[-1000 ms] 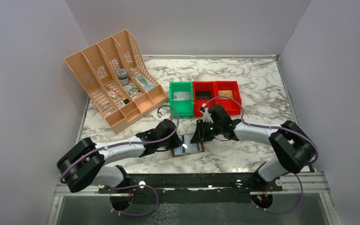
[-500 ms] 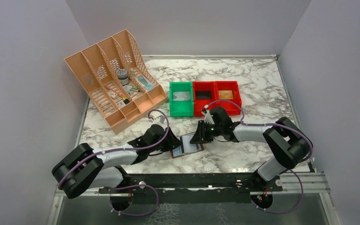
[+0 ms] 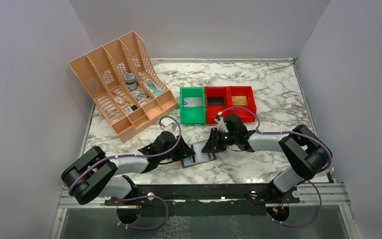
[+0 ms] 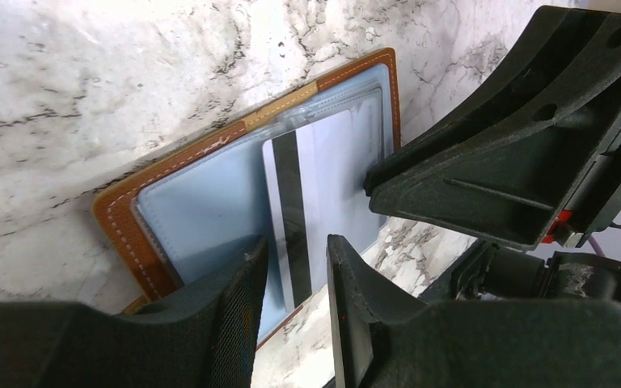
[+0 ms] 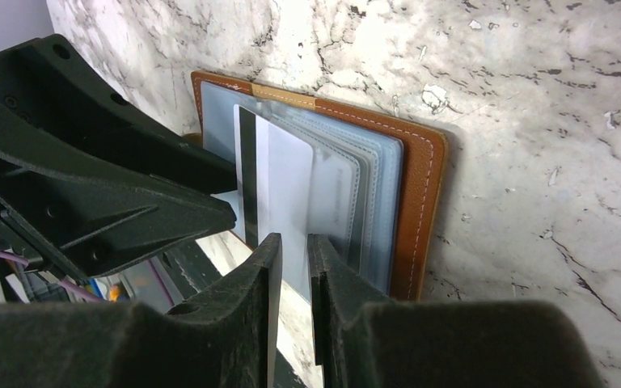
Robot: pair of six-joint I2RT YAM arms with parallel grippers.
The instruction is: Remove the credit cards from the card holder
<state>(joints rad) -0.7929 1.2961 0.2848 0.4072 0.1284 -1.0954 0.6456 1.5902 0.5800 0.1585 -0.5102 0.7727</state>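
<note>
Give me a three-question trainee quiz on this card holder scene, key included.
1. True or false: the card holder lies open on the marble table.
2. Which stands next to the peach organizer? A the green bin; B a red bin; C a blue bin.
3. Fill in: the left hand has its fingers apart, either side of the end of the ___-striped credit card.
Key: 1 true; 2 A; 3 dark.
</note>
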